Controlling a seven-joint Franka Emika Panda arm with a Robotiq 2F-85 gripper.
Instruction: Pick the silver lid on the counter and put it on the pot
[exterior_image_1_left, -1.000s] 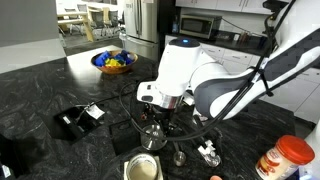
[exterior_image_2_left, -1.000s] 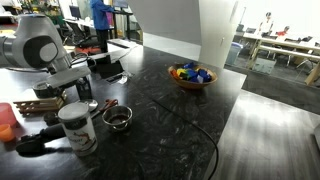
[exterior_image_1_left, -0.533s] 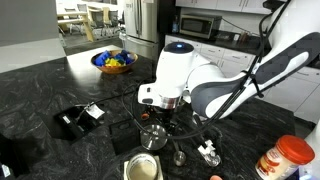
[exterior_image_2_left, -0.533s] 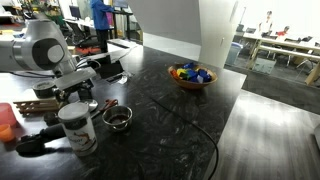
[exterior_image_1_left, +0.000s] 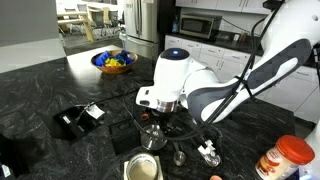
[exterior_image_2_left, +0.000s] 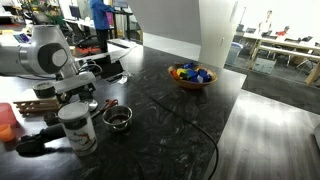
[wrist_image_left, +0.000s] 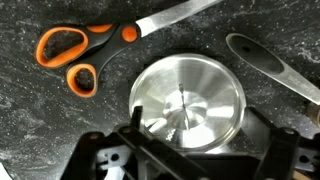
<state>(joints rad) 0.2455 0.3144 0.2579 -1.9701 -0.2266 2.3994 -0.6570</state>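
Black stone gleaming under silver and orange.
You are looking at a counter running black with pale grey flecks; the silver lid is gleaming mirror-bright, the scissors are showing orange handles and steel-grey blades, the brown bowl is holding yellow pieces, and the white jar is wearing a red cap.

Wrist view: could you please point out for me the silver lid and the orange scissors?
silver lid (wrist_image_left: 186, 105), wrist view, on its shiny top near the centre.
orange scissors (wrist_image_left: 127, 33), wrist view, on the orange part beside the pivot.
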